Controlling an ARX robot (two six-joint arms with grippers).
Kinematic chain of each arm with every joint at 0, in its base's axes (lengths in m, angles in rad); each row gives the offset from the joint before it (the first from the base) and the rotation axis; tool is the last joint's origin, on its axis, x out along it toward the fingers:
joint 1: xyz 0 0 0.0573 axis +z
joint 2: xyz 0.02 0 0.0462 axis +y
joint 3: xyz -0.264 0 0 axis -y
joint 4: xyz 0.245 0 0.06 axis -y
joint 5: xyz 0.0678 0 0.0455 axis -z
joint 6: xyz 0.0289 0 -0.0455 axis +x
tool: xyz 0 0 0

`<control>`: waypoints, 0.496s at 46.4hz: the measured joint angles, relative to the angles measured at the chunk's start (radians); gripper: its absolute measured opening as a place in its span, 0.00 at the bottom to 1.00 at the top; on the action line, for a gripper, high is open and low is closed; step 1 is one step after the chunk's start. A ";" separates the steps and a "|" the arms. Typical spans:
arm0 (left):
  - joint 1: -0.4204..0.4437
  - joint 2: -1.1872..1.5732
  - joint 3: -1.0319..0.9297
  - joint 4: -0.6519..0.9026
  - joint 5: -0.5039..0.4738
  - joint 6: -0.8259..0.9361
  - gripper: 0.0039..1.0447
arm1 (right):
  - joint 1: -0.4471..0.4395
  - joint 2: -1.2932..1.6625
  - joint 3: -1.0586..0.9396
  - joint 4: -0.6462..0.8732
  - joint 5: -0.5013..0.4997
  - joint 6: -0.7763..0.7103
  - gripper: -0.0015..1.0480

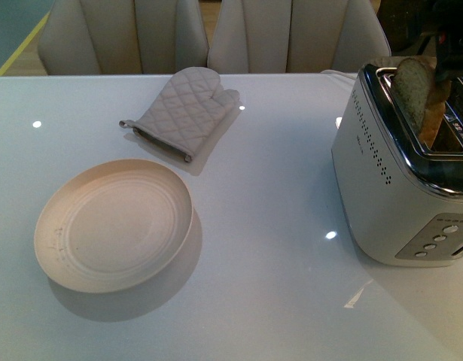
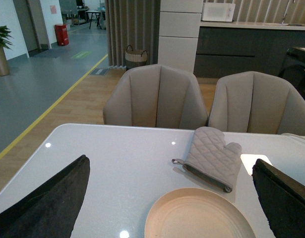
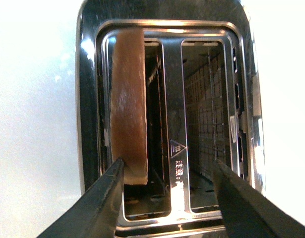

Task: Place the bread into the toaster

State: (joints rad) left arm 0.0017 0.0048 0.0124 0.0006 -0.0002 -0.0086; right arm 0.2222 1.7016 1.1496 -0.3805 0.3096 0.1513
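The bread (image 1: 413,92) stands on edge in the toaster (image 1: 400,180) at the far right of the front view, its lower part down in the slot nearer the middle of the frame and its rounded top still well above the chrome rim. It leans a little, so it looks only partly seated. From the right wrist view, looking straight down, the slice (image 3: 128,104) fills the left-hand slot of the picture while the other slot sits empty beside it.

The right gripper (image 3: 167,171) hangs just above the toaster top. Its jaws are spread wide apart: one dark finger lies against or just beside the end of the slice at the lower left of that picture, the other is clear of it over the far slot. They are not clamped on the bread. In the front view only a dark bit of that arm shows at the upper right corner.

The left gripper (image 2: 169,198) has its jaws apart too and holds nothing, held level short of the plate (image 1: 114,224) at the lower left of the desk (image 1: 276,226). The plate is bare. The oven mitt (image 1: 187,111) lies untouched above it in the frame.

By my reading the main part is done: the slice is off the plate and in a slot. What seems left is letting it drop fully down and drawing the right arm clear.
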 joint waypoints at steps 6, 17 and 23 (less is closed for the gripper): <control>0.000 0.000 0.000 0.000 0.000 0.000 0.94 | -0.014 -0.182 -0.100 0.121 0.000 0.017 0.77; 0.000 0.000 0.000 0.000 0.000 0.000 0.94 | -0.002 -0.640 -0.483 0.650 -0.057 -0.100 0.75; 0.000 0.000 0.000 0.000 0.000 0.000 0.94 | -0.043 -0.713 -0.675 0.898 -0.140 -0.128 0.54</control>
State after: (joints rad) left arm 0.0017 0.0048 0.0124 0.0006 -0.0002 -0.0086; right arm 0.1787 0.9886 0.4747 0.5171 0.1699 0.0235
